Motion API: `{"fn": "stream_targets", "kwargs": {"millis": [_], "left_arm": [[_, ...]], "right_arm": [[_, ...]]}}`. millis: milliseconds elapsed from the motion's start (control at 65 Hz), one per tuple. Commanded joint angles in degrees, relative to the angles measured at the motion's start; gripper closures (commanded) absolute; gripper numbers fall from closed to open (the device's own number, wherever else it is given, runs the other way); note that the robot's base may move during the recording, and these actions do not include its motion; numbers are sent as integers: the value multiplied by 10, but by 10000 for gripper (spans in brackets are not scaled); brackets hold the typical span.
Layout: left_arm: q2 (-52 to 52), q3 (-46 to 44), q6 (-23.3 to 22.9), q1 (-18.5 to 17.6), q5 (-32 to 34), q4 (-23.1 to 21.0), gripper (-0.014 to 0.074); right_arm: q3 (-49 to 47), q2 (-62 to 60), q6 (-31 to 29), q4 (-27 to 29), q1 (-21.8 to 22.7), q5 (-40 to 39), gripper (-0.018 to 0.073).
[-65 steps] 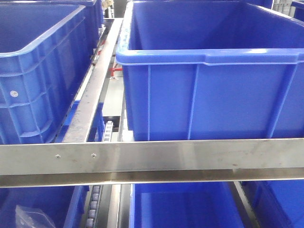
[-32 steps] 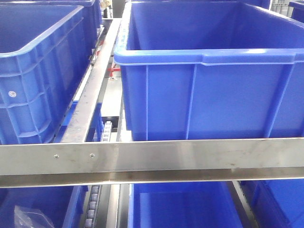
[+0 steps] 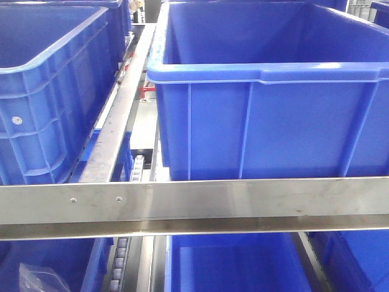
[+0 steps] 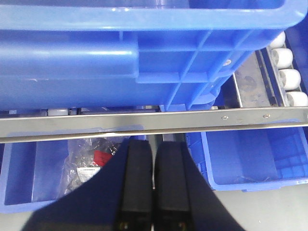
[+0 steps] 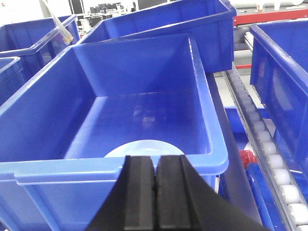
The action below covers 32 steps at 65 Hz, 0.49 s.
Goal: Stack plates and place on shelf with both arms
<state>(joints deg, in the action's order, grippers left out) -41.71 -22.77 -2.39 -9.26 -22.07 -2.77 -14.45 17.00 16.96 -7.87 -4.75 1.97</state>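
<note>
A pale bluish-white plate (image 5: 143,147) lies on the floor of a large blue crate (image 5: 144,86) in the right wrist view; only its far part shows over the crate's near rim, so I cannot tell whether it is one plate or two stacked. My right gripper (image 5: 155,160) is shut and empty, outside the crate just in front of its near rim. My left gripper (image 4: 153,147) is shut and empty, below a steel shelf beam (image 4: 154,120) and a blue crate (image 4: 144,53). Neither gripper shows in the front view, which faces the steel shelf beam (image 3: 194,204) and a blue crate (image 3: 267,97).
A second blue crate (image 3: 48,91) stands at the left on the shelf. Roller rails (image 5: 269,154) run right of the plate's crate. Lower blue bins (image 4: 255,159) sit under the beam; the left one holds a clear plastic bag (image 4: 89,161) with a red item.
The front view shifted very slightly sideways between frames; nothing else visibly changed.
</note>
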Motion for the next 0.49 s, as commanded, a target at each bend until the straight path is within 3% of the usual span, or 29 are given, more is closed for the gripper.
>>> {"fn": "stream_targets", "kwargs": {"millis": [0,139,477], "left_arm": [[0,-16,-5,0,42,-3,510],[0,-16,-5,0,42,-3,510],[0,-16,-5,0,40,-3,510]], "right_arm": [[-15,1,-2,-1,2,-49,539],[27,-79,-2,-1,4,10,539],[161,-187,-2,-1,7,2,539]]}}
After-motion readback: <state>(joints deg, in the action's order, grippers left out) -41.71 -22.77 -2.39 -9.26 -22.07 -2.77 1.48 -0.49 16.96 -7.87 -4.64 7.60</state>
